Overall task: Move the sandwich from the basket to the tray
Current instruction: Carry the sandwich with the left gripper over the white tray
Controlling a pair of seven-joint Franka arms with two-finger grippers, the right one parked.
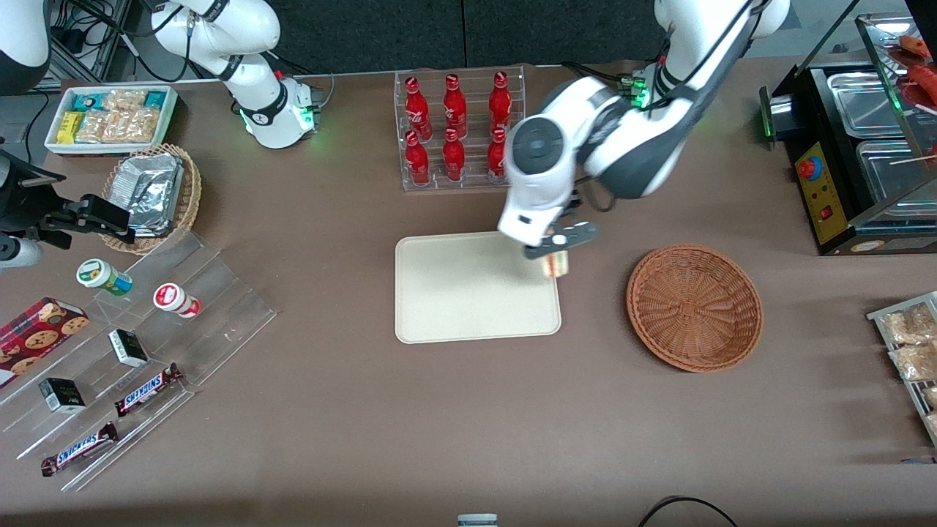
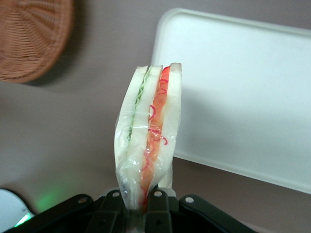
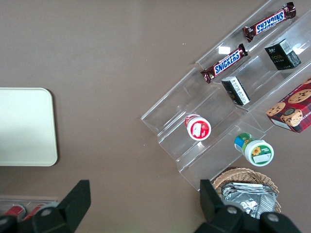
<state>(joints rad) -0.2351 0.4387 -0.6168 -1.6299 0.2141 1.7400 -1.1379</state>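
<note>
My gripper hangs above the edge of the cream tray that faces the basket, shut on the sandwich. The wrist view shows the clear-wrapped wedge with white bread and red-orange filling pinched at its narrow end by my gripper; its wide end reaches over the tray's rim. The reddish-brown wicker basket stands beside the tray toward the working arm's end and holds nothing; part of it also shows in the wrist view.
A clear rack of red bottles stands farther from the front camera than the tray. A black warming cabinet sits at the working arm's end. Tan wicker basket with foil packets, white snack bin and acrylic shelves lie toward the parked arm's end.
</note>
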